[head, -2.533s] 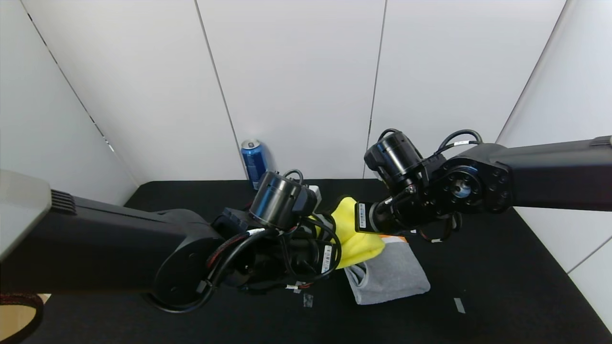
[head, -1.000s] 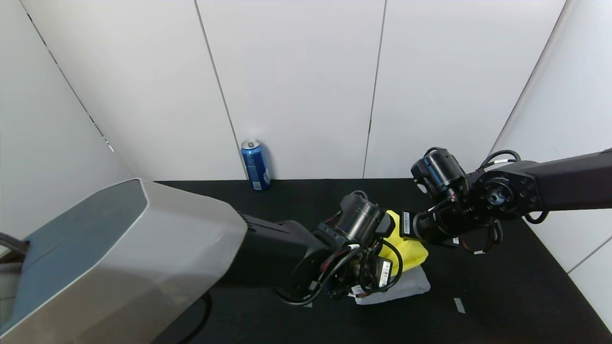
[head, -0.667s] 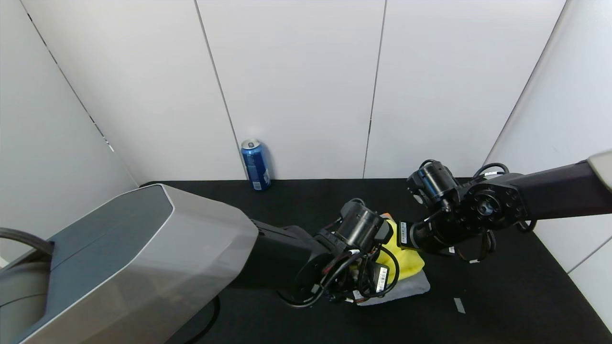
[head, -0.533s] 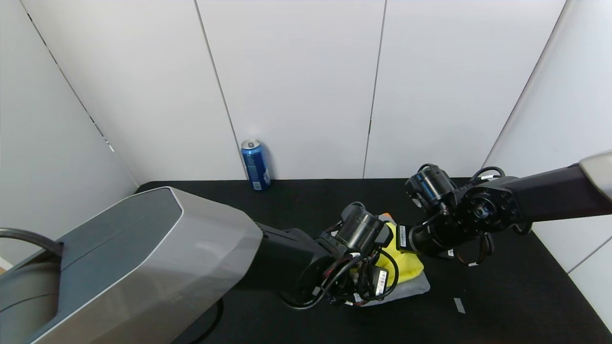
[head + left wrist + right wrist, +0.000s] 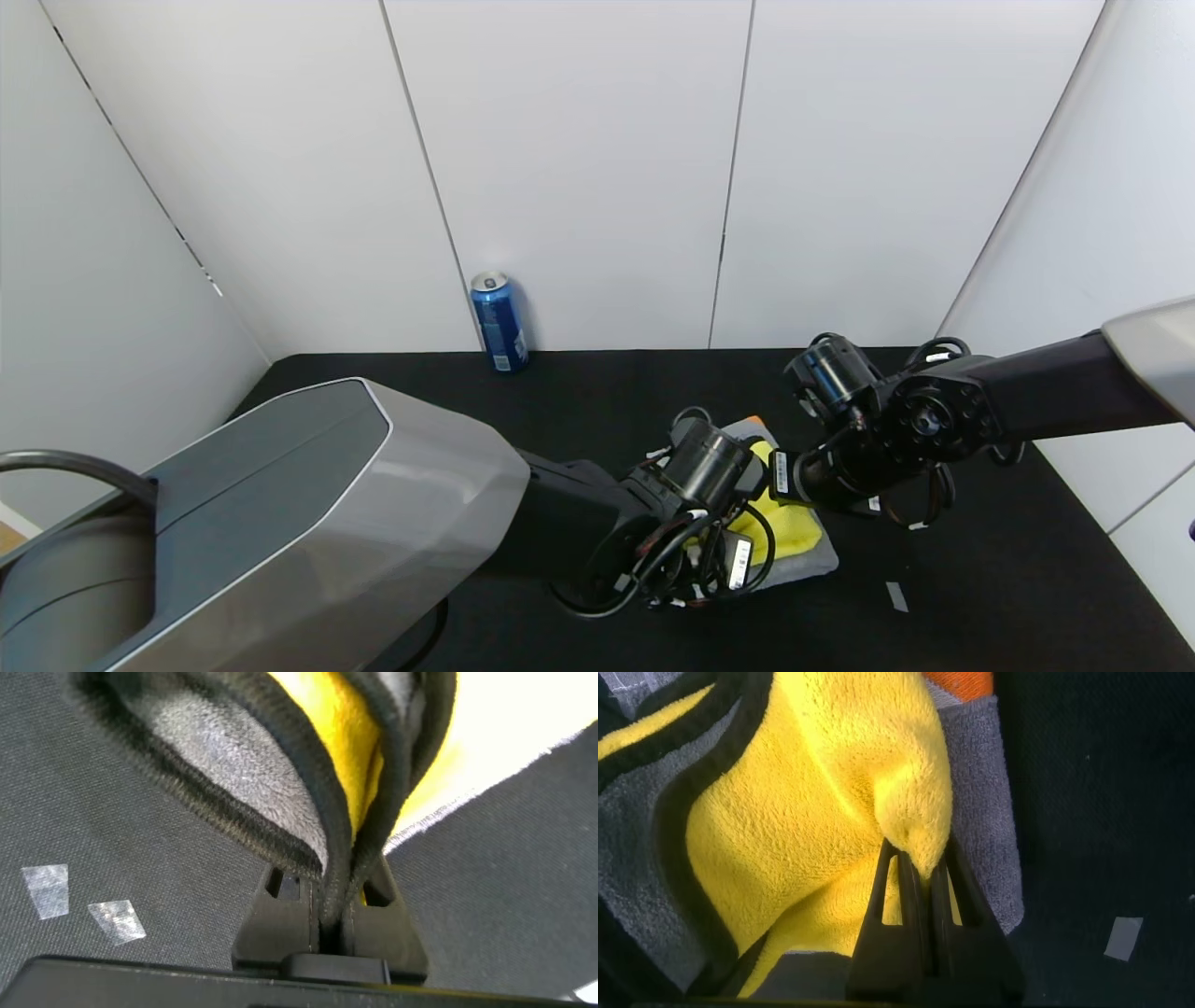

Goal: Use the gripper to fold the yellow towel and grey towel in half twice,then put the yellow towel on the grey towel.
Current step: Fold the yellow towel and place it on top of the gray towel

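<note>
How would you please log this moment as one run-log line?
left gripper: shut on yellow towel | right gripper: shut on yellow towel | yellow towel over folded grey towel | not released

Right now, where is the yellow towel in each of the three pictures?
Head view: the yellow towel lies low and right of centre, between the two wrists, on the grey towel.
Left wrist view: it fills the top, its black-edged layers pinched in the left gripper.
Right wrist view: it fills the centre, a fold pinched in the right gripper.
Shared landmark: the grey towel underneath.
</note>
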Controlling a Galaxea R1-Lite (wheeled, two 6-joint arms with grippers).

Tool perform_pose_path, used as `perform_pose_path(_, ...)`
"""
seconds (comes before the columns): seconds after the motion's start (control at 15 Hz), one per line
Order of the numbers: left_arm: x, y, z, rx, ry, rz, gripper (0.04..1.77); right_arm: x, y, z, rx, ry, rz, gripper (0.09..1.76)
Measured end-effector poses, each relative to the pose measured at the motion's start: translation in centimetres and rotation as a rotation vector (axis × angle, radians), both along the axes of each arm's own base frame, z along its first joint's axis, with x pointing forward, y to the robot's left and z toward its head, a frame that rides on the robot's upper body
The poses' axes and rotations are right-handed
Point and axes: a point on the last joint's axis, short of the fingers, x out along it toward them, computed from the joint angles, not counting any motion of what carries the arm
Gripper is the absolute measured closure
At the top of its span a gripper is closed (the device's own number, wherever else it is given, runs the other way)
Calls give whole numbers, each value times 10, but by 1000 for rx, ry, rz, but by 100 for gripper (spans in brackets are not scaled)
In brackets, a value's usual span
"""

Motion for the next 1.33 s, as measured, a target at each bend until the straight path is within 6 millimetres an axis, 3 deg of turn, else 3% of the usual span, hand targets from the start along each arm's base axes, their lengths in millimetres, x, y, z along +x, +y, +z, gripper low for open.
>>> perform_pose_path(0.47, 0, 0, 0, 1, -1, 1, 161, 0, 0, 0, 0, 0, 0, 171)
perform_pose_path(0.53, -1, 1, -5, 37, -6, 25, 161, -1, -1, -1, 13, 11, 9, 136)
perform_pose_path(0.6, -1, 0, -6, 40, -8, 21, 101, -2, 0, -1, 14, 15, 14, 83)
perform_pose_path(0.73, -1, 0, -6, 39, -9, 20, 98, -2, 0, -1, 14, 15, 14, 80)
perform_pose_path(0.8, -2, -1, -5, 33, -12, 18, 67, -3, -1, 2, 20, 10, 16, 56)
perform_pose_path(0.87, -3, -1, -2, 28, -16, 16, 54, -4, -1, 5, 25, 3, 16, 47)
perform_pose_path(1.33, -4, 3, 18, -6, -46, 19, 28, -10, -3, 24, 45, -37, 20, 28)
